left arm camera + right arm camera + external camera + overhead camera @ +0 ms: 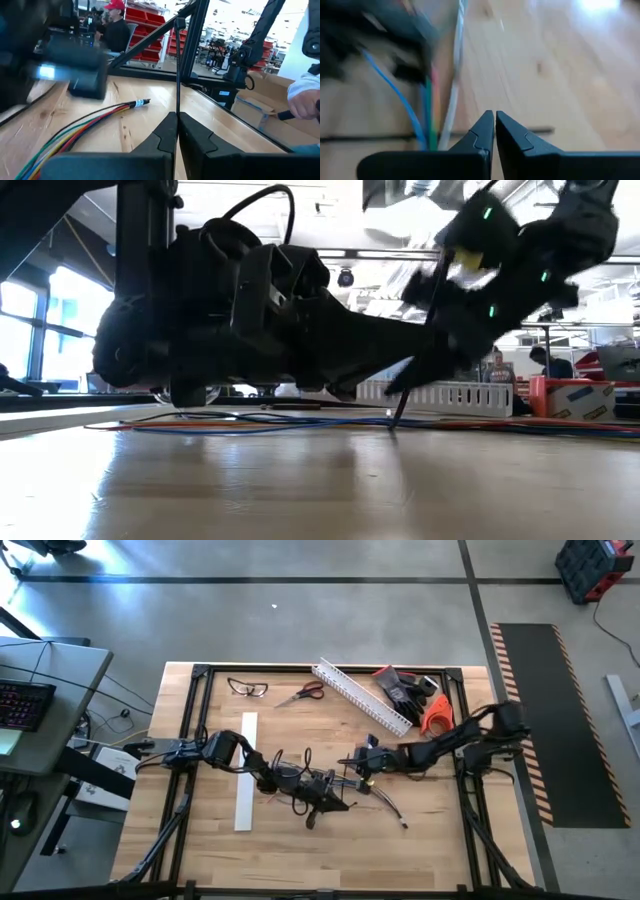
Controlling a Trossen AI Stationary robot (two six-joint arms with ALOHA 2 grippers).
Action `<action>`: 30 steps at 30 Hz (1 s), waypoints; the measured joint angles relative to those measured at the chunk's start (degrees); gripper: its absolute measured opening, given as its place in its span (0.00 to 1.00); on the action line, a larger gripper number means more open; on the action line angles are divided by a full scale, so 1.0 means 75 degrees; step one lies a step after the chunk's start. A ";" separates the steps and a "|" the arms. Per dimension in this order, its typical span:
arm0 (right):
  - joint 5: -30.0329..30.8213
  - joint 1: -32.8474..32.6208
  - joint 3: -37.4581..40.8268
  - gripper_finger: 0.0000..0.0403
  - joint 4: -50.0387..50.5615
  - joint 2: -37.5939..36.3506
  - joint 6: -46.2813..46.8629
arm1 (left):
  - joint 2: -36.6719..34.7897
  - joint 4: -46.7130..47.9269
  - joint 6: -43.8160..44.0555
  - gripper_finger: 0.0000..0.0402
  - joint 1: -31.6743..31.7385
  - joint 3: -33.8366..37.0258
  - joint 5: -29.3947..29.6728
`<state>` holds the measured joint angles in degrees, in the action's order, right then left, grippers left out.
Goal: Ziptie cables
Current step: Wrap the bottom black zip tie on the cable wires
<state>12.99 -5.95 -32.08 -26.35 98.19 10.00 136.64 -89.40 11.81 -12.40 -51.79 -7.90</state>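
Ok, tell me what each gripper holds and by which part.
Left gripper: shut on a ziptie, pinched partway along. Right gripper: shut; a dark strip lies by its tips, hold cannot be told.

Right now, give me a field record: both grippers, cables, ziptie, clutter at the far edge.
left gripper: shut on a thin dark stiff ziptie, at table centre
right gripper: shut, nothing visibly held, beside the left one
cables: loose multicoloured thin wires, flat on wooden table
far edge: white slotted plastic channel, red-handled scissors, clear safety glasses
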 joint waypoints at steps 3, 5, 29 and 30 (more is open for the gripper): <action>0.0013 0.0002 -0.0174 0.00 -0.0203 0.0653 -0.0003 | 0.0000 0.0002 0.0003 0.00 0.0000 0.0000 0.0006; 0.0045 -0.0001 -0.0287 0.00 -0.0338 0.0962 0.0003 | 0.0000 0.0008 0.0003 0.00 0.0000 -0.0003 0.0012; 0.1664 -0.1874 -0.0224 0.00 0.6435 -0.1660 0.1033 | 0.1132 0.1100 -0.0301 0.00 -0.0245 -0.2763 0.0688; 0.1971 -0.1963 -0.0203 0.00 0.6424 -0.1678 0.1001 | 0.1280 0.1103 -0.0245 0.00 -0.0245 -0.2904 0.0674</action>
<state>27.77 -20.67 -33.60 21.83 85.60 17.51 146.24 -81.13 9.98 -14.24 -73.57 -2.85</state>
